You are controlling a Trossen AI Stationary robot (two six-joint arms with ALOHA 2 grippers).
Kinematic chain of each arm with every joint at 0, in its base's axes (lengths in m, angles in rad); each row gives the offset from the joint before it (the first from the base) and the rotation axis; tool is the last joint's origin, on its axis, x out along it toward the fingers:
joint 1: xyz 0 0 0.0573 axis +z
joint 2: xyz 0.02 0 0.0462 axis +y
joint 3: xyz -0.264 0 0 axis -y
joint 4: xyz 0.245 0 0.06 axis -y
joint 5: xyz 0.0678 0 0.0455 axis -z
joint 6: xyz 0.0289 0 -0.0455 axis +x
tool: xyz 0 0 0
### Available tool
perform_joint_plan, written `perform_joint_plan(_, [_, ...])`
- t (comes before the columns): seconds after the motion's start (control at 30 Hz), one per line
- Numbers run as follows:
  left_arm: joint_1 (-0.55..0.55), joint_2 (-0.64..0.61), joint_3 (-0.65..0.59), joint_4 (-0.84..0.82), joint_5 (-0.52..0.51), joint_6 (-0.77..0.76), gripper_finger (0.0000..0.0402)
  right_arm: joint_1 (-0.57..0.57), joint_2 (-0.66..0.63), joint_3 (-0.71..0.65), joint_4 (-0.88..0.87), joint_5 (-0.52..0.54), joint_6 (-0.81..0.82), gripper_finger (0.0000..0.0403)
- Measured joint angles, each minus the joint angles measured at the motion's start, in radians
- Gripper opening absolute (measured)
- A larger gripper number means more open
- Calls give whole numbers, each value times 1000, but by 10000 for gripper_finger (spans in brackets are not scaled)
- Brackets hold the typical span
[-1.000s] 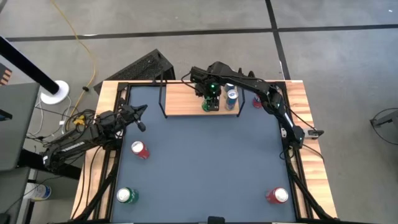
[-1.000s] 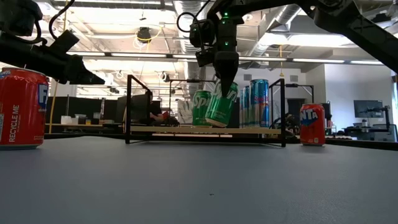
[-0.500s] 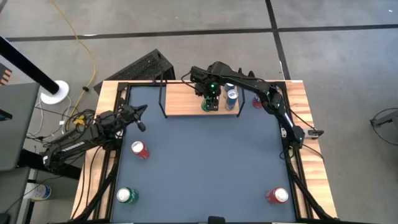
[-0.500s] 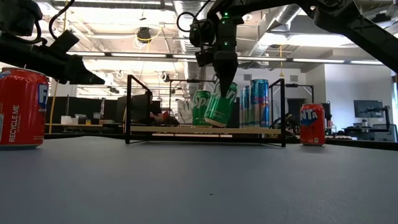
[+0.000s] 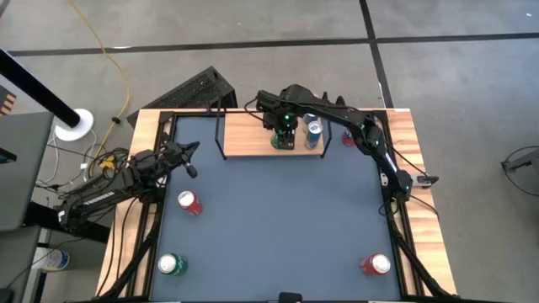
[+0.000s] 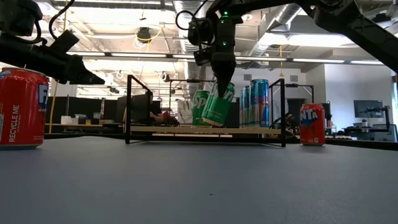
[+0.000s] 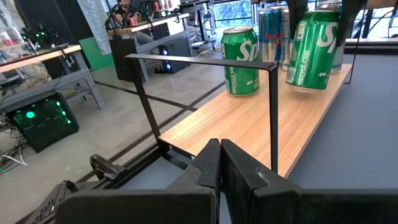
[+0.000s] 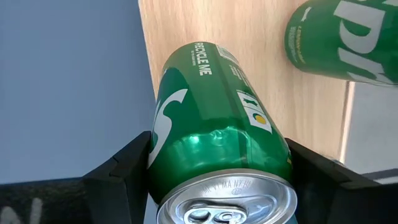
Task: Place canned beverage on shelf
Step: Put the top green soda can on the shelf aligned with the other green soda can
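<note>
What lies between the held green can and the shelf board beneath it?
Nothing: in the low view the tilted green can in the right gripper hangs over bare shelf.

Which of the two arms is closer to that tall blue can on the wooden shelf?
The right. Its gripper holds a green can over the shelf, right beside the blue can. The left gripper waits off the shelf's left end, jaws shut.

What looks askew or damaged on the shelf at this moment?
The green can held by the right hand hangs tilted over the shelf, not yet standing. Its side shows a small dent near the top rim. The other cans stand upright.
</note>
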Motion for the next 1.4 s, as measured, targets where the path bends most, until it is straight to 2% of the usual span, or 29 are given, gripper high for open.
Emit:
perform_joint_plan(0.3, [0, 0, 0, 0, 0, 0, 0, 22, 0, 0, 25, 34, -16, 277])
perform_joint_plan(0.5, [0, 0, 0, 0, 0, 0, 0, 22, 0, 0, 85, 36, -102, 277])
perform_joint_plan(0.63, [0, 0, 0, 0, 0, 0, 0, 23, 0, 0, 115, 36, -214, 277])
perform_joint_plan(1.03, [0, 0, 0, 0, 0, 0, 0, 16, 0, 0, 62, 32, -173, 277])
perform_joint_plan(1.4, [0, 0, 0, 0, 0, 0, 0, 10, 0, 0, 94, 39, -159, 282])
